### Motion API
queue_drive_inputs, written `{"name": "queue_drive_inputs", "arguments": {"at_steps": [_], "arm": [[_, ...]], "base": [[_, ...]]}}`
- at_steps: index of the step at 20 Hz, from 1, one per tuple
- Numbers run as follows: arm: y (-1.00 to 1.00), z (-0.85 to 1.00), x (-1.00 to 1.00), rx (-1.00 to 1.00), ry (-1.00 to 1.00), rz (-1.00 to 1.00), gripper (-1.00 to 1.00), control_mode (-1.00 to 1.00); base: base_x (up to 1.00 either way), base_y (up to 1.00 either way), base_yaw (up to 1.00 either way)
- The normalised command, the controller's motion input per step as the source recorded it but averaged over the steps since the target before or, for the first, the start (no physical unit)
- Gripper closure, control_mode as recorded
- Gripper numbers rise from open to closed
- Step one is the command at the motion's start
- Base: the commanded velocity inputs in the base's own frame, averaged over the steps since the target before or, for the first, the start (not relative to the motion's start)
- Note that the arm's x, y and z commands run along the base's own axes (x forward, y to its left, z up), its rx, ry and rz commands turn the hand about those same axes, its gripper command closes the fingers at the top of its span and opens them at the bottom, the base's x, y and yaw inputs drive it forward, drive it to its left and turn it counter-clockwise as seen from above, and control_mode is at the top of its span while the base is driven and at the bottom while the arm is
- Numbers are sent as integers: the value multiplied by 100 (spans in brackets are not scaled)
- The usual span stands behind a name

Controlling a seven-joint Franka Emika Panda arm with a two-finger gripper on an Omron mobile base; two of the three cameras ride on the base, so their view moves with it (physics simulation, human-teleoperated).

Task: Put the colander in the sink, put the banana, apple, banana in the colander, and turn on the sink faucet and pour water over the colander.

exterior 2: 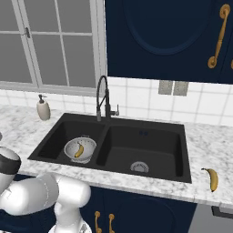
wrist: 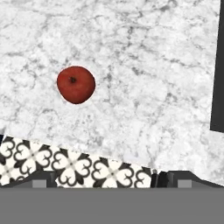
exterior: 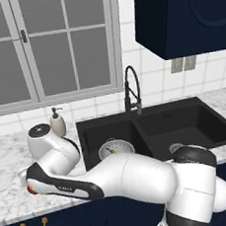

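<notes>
One apple [wrist: 75, 84] next: loose on the marble bench [wrist: 144, 65], stem dimple up, well clear of the bench edge. Reads as small, rigid, smooth-skinned, likely to roll, so pinch across its widest girth from above. Fingers wide apart, holding nothing, above the bench. Colander [exterior 2: 80, 149] already in left sink [exterior 2: 150, 150] basin with one banana [exterior 2: 79, 151]; second banana [exterior 2: 212, 179] on bench right of sink.

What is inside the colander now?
One banana lies inside the colander, which sits in the sink's left basin. Nothing else shows inside; its near inner wall is hidden.
</notes>
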Motion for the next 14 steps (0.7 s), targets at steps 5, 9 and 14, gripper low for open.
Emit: {"name": "queue_drive_inputs", "arguments": {"at_steps": [5,9,14], "arm": [[13,-27,16,0,0,0,-100,-100],[10,-19,20,0,0,0,-100,-100],[22,-14,14,0,0,-1,-100,-100]], "base": [[0,0,0],[0,0,0],[0,0,0]]}}
